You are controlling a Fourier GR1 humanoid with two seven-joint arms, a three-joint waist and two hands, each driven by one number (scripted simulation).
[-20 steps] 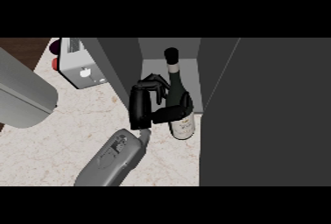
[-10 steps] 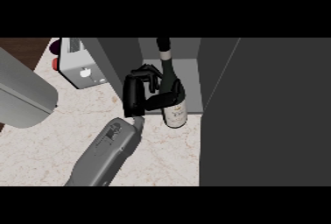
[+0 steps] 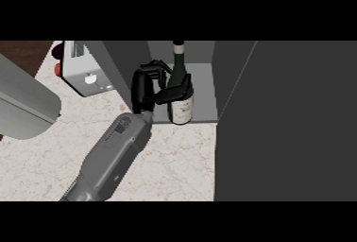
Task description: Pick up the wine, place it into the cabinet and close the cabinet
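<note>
1. Where your forearm rises from the lower edge of the head view, you have one black hand [image 3: 148, 87] at the cabinet's mouth, fingers and thumb curled round the wine bottle [image 3: 181, 90]. Which arm it belongs to cannot be read from this view alone; I log it as the left, low confidence.
2. Grasp state: clenched on the bottle's body, thumb across the dark glass, fingers wrapped behind it.
3. Bottle: upright, neck pointing to the top of the view, pale label [image 3: 182, 111] facing you below the thumb. Its base sits at the front lip of the cabinet floor, just inside the opening.
4. Cabinet [image 3: 202, 80]: grey interior, open. Its dark door [image 3: 286, 123] stands swung out at the right, filling that side of the view.
5. Counter [image 3: 174, 165]: pale marbled top under the forearm.
6. Left of the hand, a grey toaster-like appliance [image 3: 87, 71] stands on the counter, apart from the hand.
7. A large grey shape [image 3: 24, 104] covers the left edge; you cannot tell what it is.
</note>
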